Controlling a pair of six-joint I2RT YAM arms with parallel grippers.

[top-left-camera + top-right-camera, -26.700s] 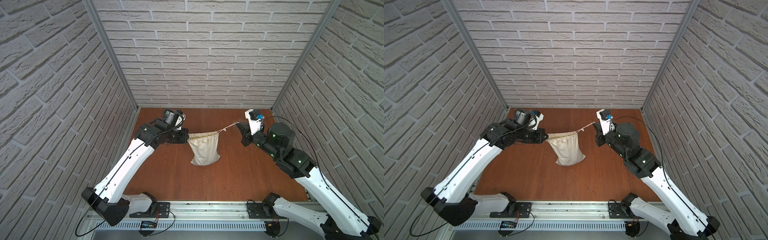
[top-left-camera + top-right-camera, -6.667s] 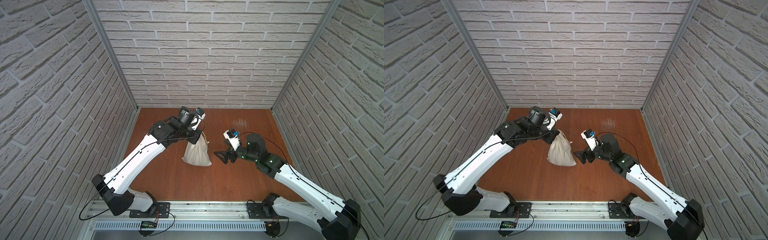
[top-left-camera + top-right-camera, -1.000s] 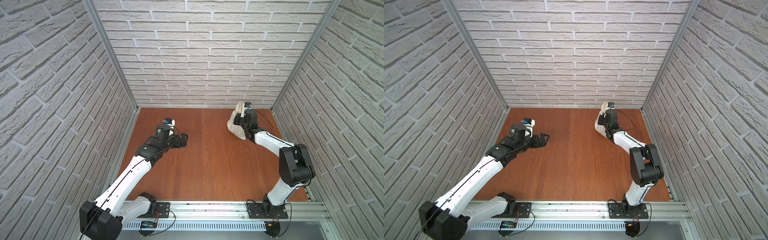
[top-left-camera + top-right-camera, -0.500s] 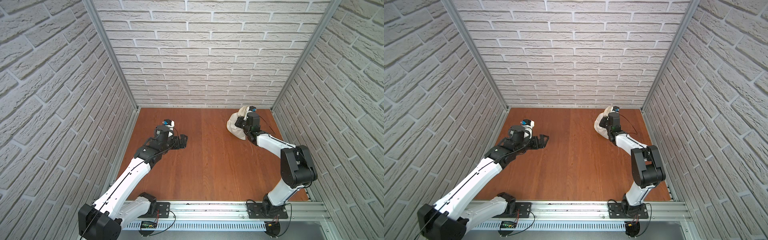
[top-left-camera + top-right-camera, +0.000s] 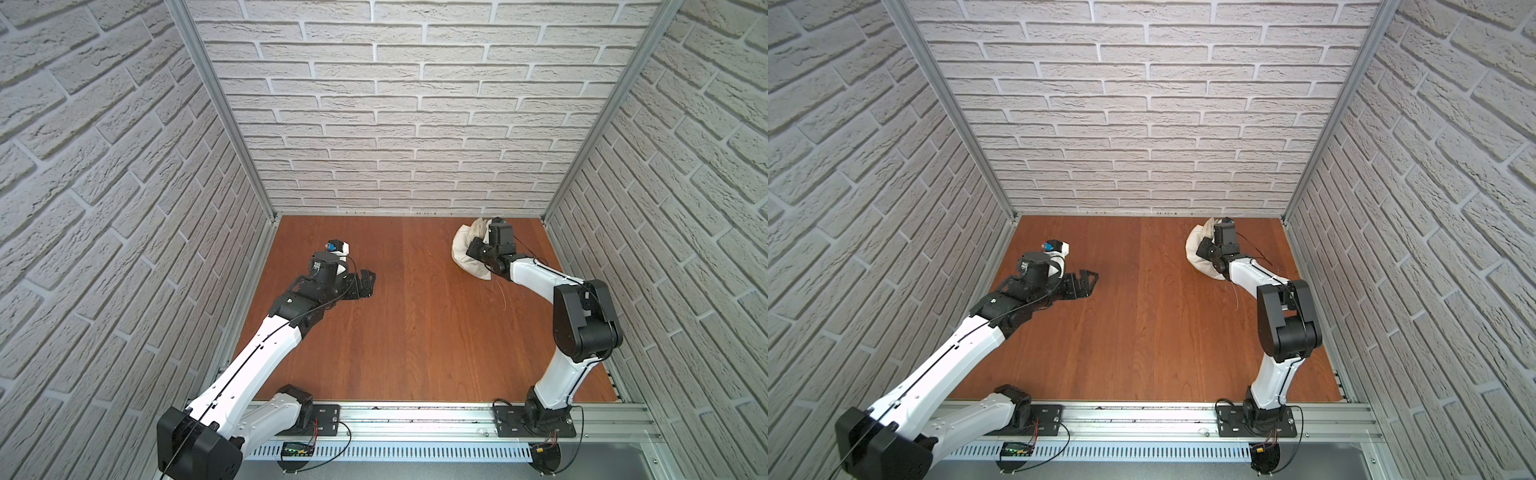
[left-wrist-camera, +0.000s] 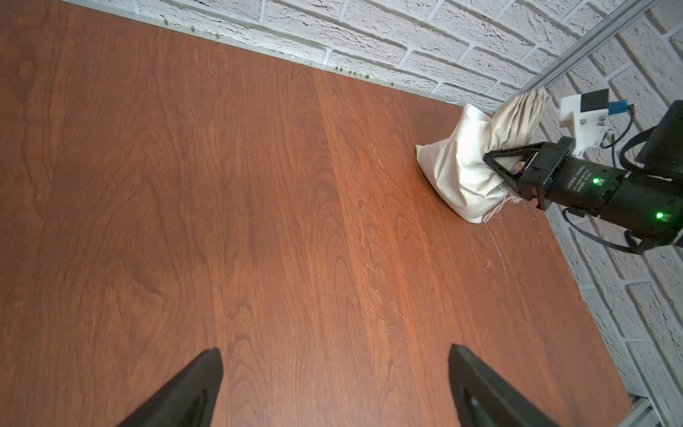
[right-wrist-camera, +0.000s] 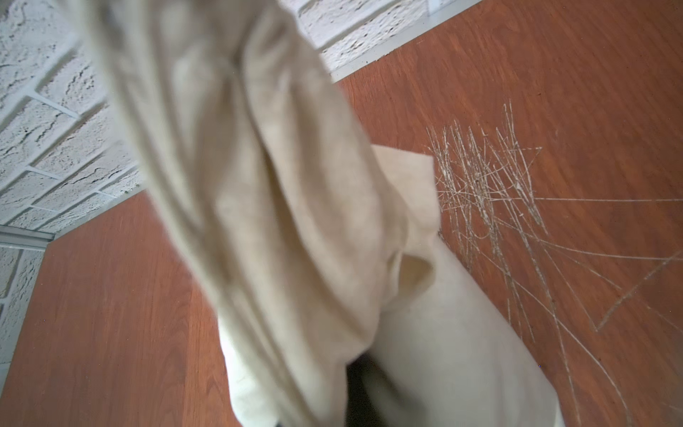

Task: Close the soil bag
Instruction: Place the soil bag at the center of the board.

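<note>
All four views show the soil bag (image 6: pixel 458 173) neck-up.

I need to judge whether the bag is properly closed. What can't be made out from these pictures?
- Mouth of the soil bag: the right gripper partly covers it in both top views; small and far in the left wrist view; blurred, too close in the right wrist view.
- What the shut right gripper pinches, cord or cloth: folds hide the contact.
- Cord's run: too thin; only a frayed end shows.
</note>
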